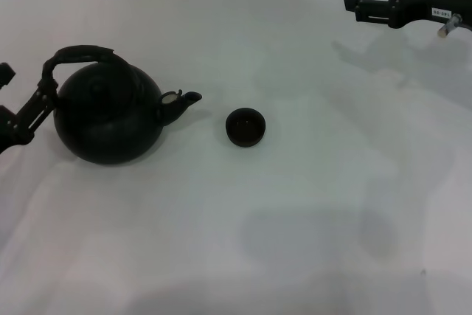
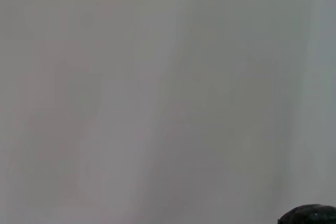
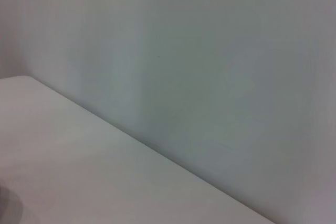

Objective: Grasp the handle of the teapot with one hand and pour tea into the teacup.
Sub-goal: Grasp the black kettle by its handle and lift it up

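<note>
One squat, round black teapot [image 1: 109, 116] with arched handle [image 1: 80, 55]; one tiny round teacup [image 1: 244, 126]. Left gripper [image 1: 46, 88] beside handle, right gripper [image 1: 352, 4] raised apart; both are open and empty.

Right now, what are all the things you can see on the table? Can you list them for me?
teapot: one, black, on the robot's left side of the table, spout pointing toward the cup.
handle: one, dark, arching over the top of the teapot.
teacup: one, black, near the middle of the table, just past the spout and not touching it.
table: one, white, under everything.
left gripper: one, black, at the left edge of the head view, right beside the handle's left end.
right gripper: one, black, at the far right corner of the table, away from the pot and cup.
</note>
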`<state>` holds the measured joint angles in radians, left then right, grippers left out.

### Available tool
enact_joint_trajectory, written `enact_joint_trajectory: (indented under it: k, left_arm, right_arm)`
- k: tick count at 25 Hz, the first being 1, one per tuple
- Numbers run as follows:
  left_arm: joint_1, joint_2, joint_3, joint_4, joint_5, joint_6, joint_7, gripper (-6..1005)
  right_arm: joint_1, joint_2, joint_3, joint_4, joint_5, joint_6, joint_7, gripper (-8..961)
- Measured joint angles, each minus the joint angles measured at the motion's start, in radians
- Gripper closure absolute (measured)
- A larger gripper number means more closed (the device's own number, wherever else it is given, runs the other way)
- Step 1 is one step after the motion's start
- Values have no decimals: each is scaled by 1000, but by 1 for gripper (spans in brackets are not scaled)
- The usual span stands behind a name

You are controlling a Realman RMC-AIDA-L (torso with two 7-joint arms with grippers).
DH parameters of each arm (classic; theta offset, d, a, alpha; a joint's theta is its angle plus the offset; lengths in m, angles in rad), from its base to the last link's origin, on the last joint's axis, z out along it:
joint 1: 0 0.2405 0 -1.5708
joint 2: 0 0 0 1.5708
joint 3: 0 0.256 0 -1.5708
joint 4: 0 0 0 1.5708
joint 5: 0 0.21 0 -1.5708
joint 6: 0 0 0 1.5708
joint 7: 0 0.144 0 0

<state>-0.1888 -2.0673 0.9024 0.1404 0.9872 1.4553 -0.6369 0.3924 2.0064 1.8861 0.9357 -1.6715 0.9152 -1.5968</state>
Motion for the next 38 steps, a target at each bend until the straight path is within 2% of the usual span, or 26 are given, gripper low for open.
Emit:
enact_joint_trajectory:
  k: [6,19,25,30,38]
  left_arm:
    - [-13,-2,1,52,58,-68,-70,225]
    - [-45,-7,1,74,99,-151,-123,227]
    - [-46,-13,1,68,99,-144,-120,353]
    - [-45,-19,1,61,99,-141,-120,529]
    - [-43,-21,-2,26,83,-127,-118,527]
  right_arm:
    - [-1,0,-2,0,1,2,-1,103]
    - [-1,0,-2,-3,-1,-3,-9,104]
    - [2,0,4,-19,0,-5,-22,107]
    - [3,0,5,-26,0,-7,-23,108]
    - [0,0,5,-37,-1,-7,-27,107]
